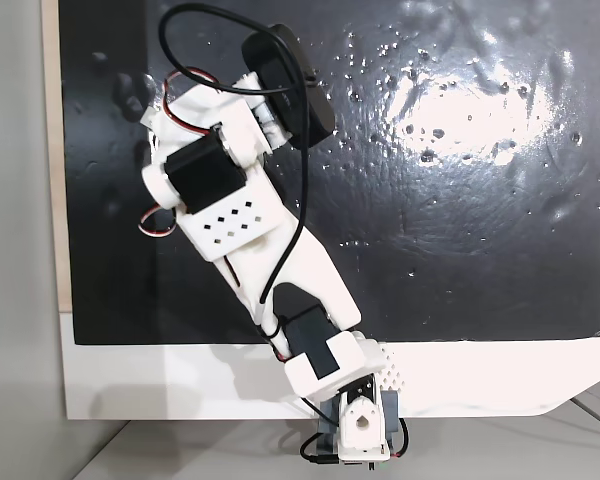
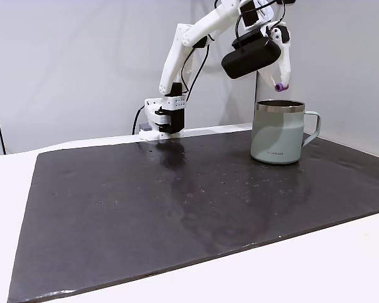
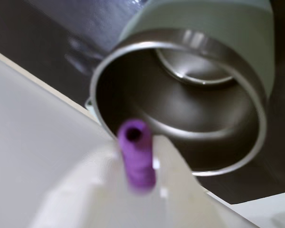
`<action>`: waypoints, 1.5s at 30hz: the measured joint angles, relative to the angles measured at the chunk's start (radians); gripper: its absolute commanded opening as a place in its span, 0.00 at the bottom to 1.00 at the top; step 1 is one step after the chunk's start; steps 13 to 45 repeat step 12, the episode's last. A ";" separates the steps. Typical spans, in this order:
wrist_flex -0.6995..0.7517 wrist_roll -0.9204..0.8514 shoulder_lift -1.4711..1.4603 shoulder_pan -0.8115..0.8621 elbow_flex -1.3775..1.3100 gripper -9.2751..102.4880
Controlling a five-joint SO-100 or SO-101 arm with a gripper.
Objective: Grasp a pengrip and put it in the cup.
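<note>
In a fixed view my gripper point(image 2: 280, 84) hangs just above the rim of the cup point(image 2: 276, 134), shut on the purple pengrip point(image 2: 281, 87). The cup is a pale grey-green mug with a metallic rim, standing upright on the dark mat, its handle point(image 2: 312, 129) to the right. In the wrist view the pengrip point(image 3: 137, 159) sticks out from a white finger point(image 3: 180, 199), held over the near edge of the cup's open mouth point(image 3: 133, 76). The inside of the cup looks bare. In the fixed view from above, the white arm point(image 1: 240, 220) reaches up and left over the mat.
A black mat point(image 2: 177, 208) covers most of the white table point(image 2: 341, 265). The arm's base point(image 2: 164, 117) stands at the mat's far edge, left of the cup. A black round part point(image 2: 249, 57) on the wrist hangs beside the fingers. A pale wall rises behind.
</note>
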 measured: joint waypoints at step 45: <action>0.000 -0.009 0.043 -0.008 0.055 0.35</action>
